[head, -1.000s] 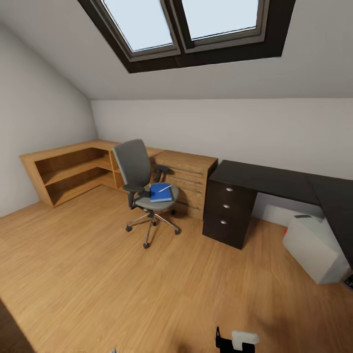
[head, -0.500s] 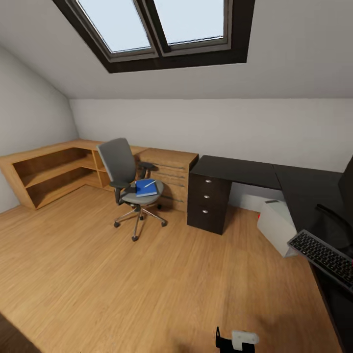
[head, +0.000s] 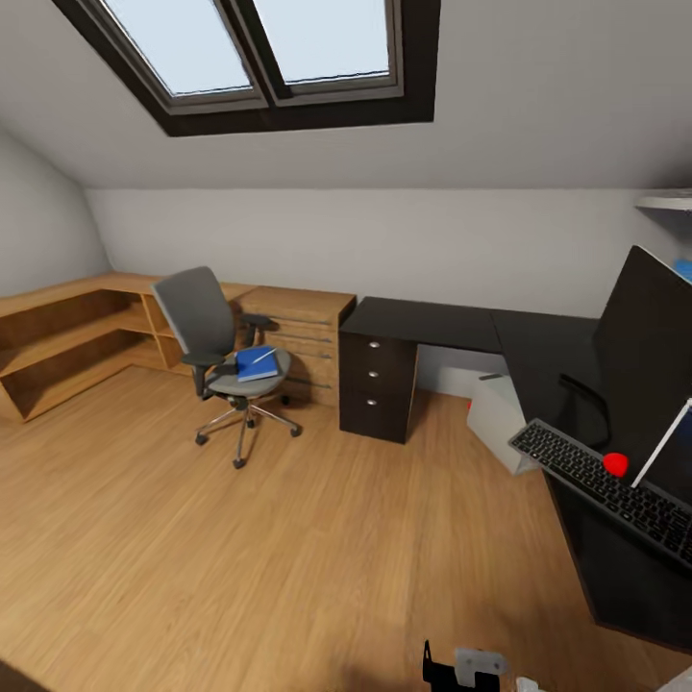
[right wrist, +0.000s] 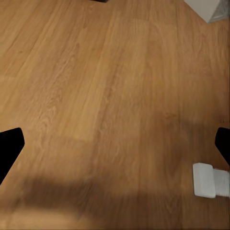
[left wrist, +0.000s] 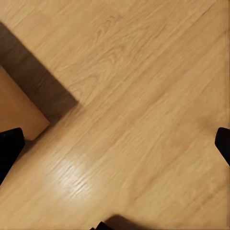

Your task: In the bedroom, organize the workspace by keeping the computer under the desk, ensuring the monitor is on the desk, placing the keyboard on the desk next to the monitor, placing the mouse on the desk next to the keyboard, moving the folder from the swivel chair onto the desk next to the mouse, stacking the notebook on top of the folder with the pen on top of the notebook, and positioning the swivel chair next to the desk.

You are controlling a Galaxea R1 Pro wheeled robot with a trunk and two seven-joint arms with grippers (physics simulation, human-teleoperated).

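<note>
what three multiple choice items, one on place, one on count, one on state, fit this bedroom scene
1. Where does the flat bright blue folder lie?
A. on the grey swivel chair's seat
B. on the floor
C. on the glossy black desk

2. How many drawer fronts does the black drawer unit show?
A. one
B. three
C. five

3. How do the left gripper's fingers stand?
A. shut on a pen
B. shut, empty
C. open, empty

Answers: 1 A, the folder rests on the seat cushion. 2 B, three fronts with silver knobs are stacked. 3 C, the left wrist view has the fingertips wide apart over bare floor.
</note>
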